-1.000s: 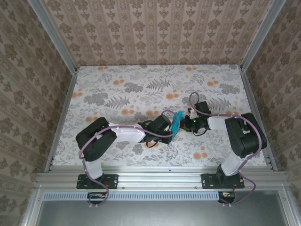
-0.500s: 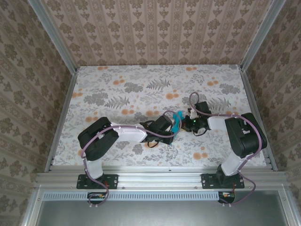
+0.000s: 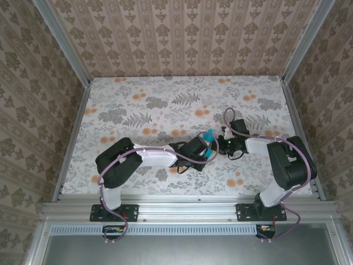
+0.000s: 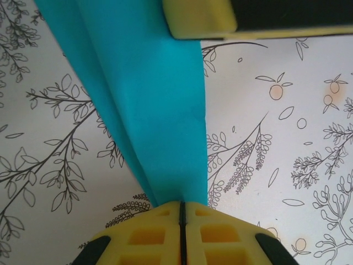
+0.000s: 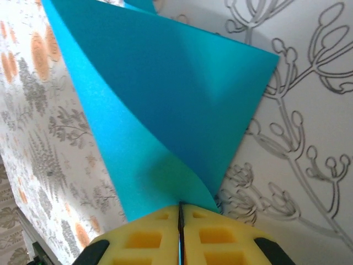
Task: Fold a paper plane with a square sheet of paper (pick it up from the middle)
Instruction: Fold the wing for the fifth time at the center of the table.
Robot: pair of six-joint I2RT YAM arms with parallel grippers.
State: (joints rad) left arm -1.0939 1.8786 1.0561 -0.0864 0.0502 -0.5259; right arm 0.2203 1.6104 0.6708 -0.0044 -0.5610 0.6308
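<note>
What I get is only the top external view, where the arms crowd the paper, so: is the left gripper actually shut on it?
Observer: Yes. In the left wrist view the left gripper is closed tight on a narrow point of the square sheet of paper.
Operator: And the right one?
Observer: The right gripper is shut on the sheet too, pinching it where a layer curls over.
Operator: Is the sheet flat?
Observer: No. The right wrist view shows it folded into angular layers, one corner pointing out over the table.
</note>
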